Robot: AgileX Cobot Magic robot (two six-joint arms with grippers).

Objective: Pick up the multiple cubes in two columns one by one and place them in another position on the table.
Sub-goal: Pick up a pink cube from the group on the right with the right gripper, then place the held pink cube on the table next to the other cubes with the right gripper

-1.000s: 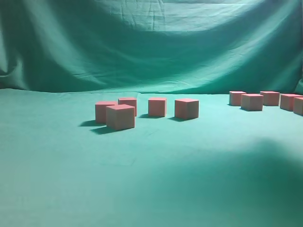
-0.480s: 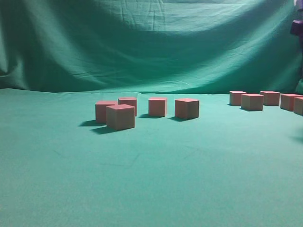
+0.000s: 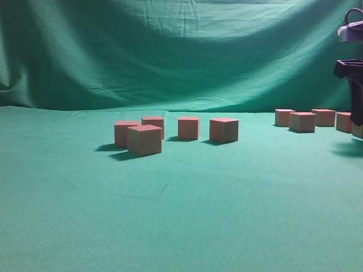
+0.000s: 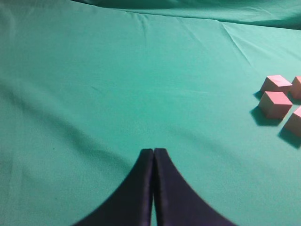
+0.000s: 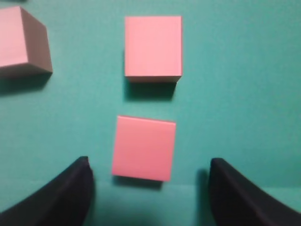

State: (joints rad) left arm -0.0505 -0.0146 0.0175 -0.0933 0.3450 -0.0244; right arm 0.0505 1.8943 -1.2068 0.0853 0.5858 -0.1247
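While the left claw [image 4: 154,157] stays pressed shut over bare surface [image 4: 117,70], the right claw [image 5: 148,172] gapes wide astride one cube [image 5: 144,147], touching nothing.

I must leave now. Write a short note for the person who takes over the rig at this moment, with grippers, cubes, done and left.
Left gripper: shut, empty, over bare table.
Right gripper: open, above the nearest cube of the group at the exterior view's right, not gripping yet.
Another cube lies just beyond it.
Five cubes stand mid-table.
Which group is already moved cannot be told.
Likely next: lower, close, lift.
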